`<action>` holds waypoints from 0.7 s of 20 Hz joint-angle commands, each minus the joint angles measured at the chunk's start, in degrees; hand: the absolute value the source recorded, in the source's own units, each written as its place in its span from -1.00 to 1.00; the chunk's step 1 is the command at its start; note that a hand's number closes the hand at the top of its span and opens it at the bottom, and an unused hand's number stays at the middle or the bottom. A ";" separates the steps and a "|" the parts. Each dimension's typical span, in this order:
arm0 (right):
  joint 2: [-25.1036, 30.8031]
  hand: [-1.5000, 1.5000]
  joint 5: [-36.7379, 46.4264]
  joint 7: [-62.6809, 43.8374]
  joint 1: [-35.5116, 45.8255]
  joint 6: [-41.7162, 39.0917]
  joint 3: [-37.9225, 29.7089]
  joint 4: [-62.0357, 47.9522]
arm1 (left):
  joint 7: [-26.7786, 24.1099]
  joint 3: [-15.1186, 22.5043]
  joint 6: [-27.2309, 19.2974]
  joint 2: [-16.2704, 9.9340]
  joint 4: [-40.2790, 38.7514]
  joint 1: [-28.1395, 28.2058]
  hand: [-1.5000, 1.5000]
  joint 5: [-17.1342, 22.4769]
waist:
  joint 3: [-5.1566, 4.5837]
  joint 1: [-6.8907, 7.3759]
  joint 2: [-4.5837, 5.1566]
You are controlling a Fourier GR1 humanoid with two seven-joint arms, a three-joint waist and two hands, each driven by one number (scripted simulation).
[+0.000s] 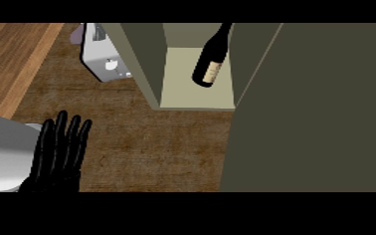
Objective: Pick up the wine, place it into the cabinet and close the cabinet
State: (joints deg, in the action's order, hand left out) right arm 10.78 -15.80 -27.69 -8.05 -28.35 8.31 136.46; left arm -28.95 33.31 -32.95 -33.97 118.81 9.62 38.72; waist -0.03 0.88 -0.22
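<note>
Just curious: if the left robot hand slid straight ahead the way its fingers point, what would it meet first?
Probably the grey toaster at the counter's back; the left robot hand points up the bare counter. Depth is unclear.

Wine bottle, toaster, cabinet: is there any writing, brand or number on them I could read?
None can be read.
Wine bottle: it has a pale label, but whatever is printed on it is too blurred to make out.
Toaster: no lettering shows.
Cabinet: plain, no signs.
</note>
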 commanded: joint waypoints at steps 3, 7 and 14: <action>-3.10 1.00 -1.32 -5.00 -1.49 1.64 10.98 4.66 | -3.37 -6.97 5.06 -4.93 6.94 12.16 -1.00 3.61 | -0.04 0.33 -0.11; -5.61 1.00 3.27 -12.26 0.21 7.42 19.21 9.54 | -5.20 -14.29 10.09 -8.62 9.88 19.01 -1.00 6.75 | -0.10 0.38 -0.28; -10.69 1.00 14.97 -12.23 8.41 13.19 28.94 4.10 | -8.32 -26.86 22.66 -11.44 6.37 28.44 -1.00 13.33 | -0.10 0.64 -0.34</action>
State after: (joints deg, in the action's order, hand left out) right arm 1.51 -6.73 -38.62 -2.00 -17.45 33.34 138.52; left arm -35.29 14.00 -17.05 -43.10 126.23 32.54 48.32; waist -0.12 1.26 -0.49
